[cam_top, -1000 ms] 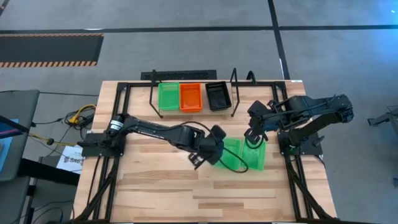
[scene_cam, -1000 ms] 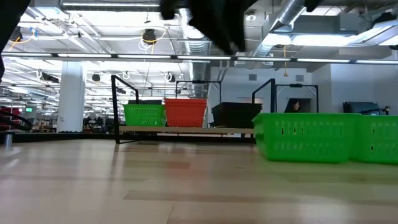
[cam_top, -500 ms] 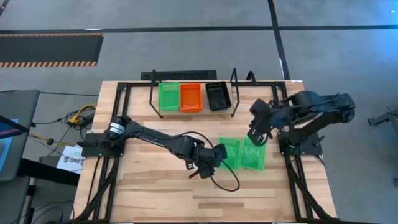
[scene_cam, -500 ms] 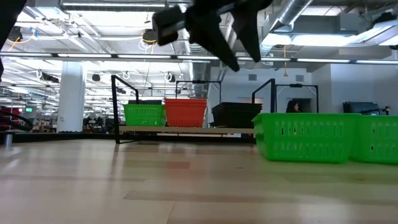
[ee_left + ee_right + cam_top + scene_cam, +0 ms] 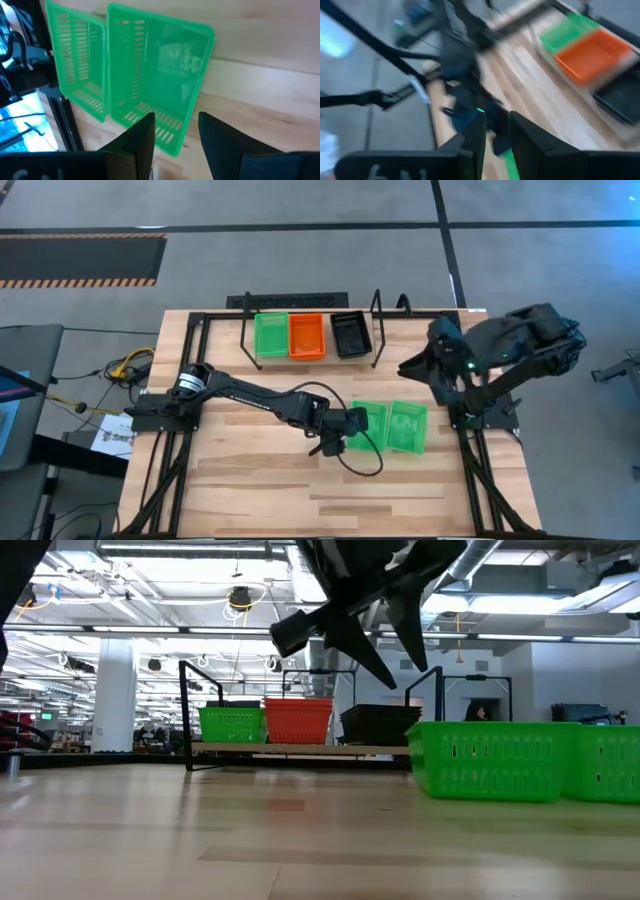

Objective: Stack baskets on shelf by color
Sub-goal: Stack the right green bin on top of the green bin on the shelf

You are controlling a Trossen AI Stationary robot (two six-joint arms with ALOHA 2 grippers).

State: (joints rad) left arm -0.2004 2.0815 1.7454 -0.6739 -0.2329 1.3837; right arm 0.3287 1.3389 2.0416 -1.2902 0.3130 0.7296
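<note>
At 12 o'clock on the table (image 5: 250, 480) in the high view, the shelf (image 5: 312, 337) holds three baskets in a row: green basket (image 5: 271, 335), orange basket (image 5: 307, 335), black basket (image 5: 350, 334), each one empty. Two more green ones sit side by side at about 4 o'clock from table centre: near green basket (image 5: 370, 427) and far green basket (image 5: 407, 427), touching or nearly so, both empty, slatted walls, solid-looking floors. Left gripper (image 5: 335, 442) sits just off the 9 o'clock edge of the near one, holding nothing. Right gripper (image 5: 412, 364) is up at 3 o'clock near the table edge, well apart from every basket.

Low view: shelf (image 5: 300, 748) in the background with green (image 5: 231, 723), orange (image 5: 297, 721) and black (image 5: 380, 724) baskets on it. Near green basket (image 5: 490, 759) and far green basket (image 5: 605, 764) stand flat on the wood at 3 o'clock. Dark arm hangs in from 12 o'clock.

Left wrist view: both loose green baskets ahead, near (image 5: 157, 80) and far (image 5: 77, 65); fingers (image 5: 142, 137) spread apart, nothing between them.

Right wrist view: blurred. Fingers (image 5: 475, 135) stand slightly apart, nothing seen between them; orange basket (image 5: 590, 52) on the shelf shows beyond.
</note>
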